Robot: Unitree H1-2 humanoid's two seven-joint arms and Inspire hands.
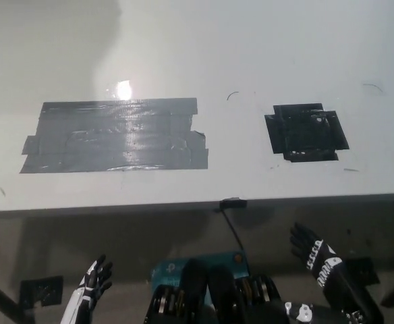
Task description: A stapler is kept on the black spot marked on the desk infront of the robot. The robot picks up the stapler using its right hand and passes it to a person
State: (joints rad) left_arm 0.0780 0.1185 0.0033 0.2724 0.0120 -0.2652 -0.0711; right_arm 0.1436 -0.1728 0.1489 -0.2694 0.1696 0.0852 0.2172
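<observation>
Below the desk's near edge, at about five o'clock in the head view, the black right hand hung with its fingers spread apart and nothing in them. At seven o'clock the white left hand rested low, also under the desk edge, fingers apart and empty. Up from the right hand, at about two o'clock on the white desk, lay the black spot, a square patch of dark tape, and it was bare. No stapler showed anywhere in view, and no person either. At ten o'clock lay a larger grey tape patch, wide and glossy. Judging from this, either the handover was over and the arm was drawing back, or the stapler had yet to be set down. Any next move would call for a stapler on the spot first.
</observation>
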